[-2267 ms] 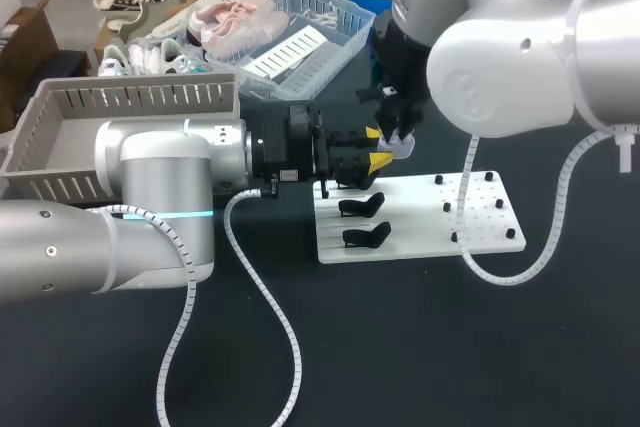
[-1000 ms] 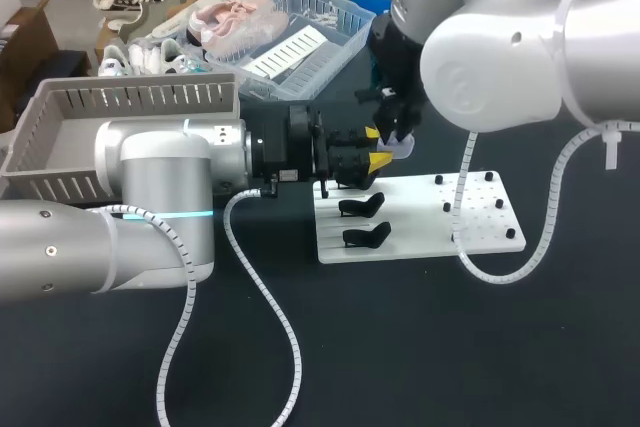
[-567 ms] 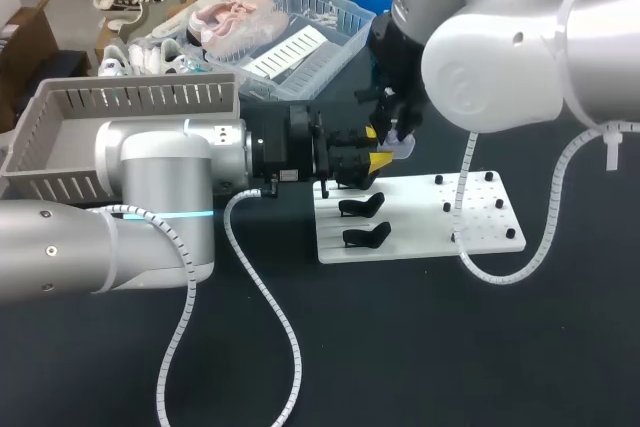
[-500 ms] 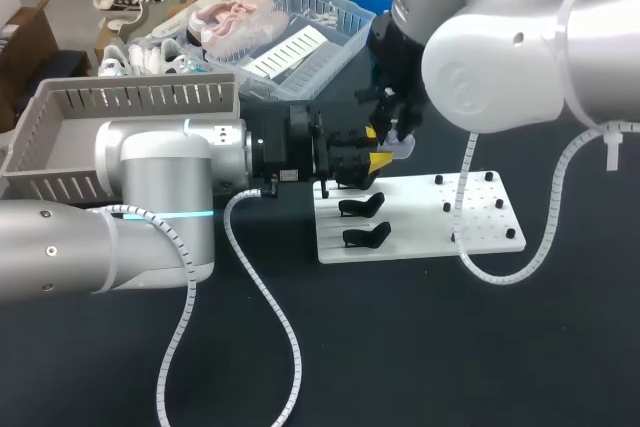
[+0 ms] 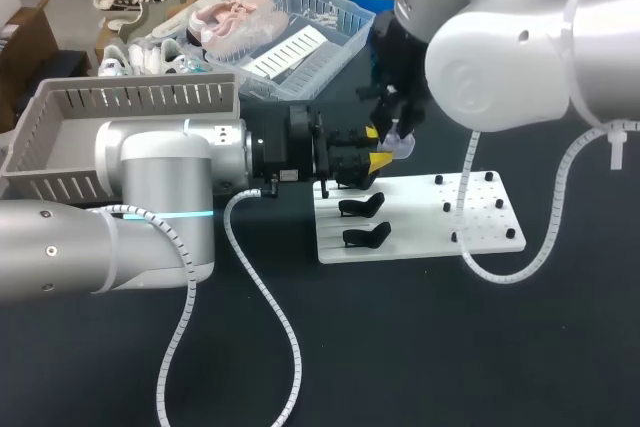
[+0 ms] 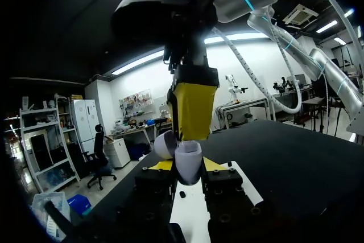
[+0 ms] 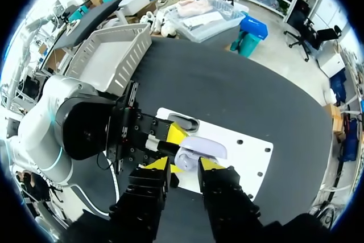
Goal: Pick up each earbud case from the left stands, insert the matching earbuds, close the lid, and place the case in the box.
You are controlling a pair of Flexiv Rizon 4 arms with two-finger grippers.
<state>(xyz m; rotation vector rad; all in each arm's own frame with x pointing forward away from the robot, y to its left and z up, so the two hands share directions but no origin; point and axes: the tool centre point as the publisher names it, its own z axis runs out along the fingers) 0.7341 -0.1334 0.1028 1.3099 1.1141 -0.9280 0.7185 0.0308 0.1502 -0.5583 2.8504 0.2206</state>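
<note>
L tool [image 6: 187, 165] clamped on open earbud case [image 6: 188, 155], held above white board [image 5: 480, 219]. R tool [image 7: 183, 165] directly over case; it has let go. Rec: keep L rigid, lift R slowly, draw it back.

No legible text, label or number in any view.
</note>
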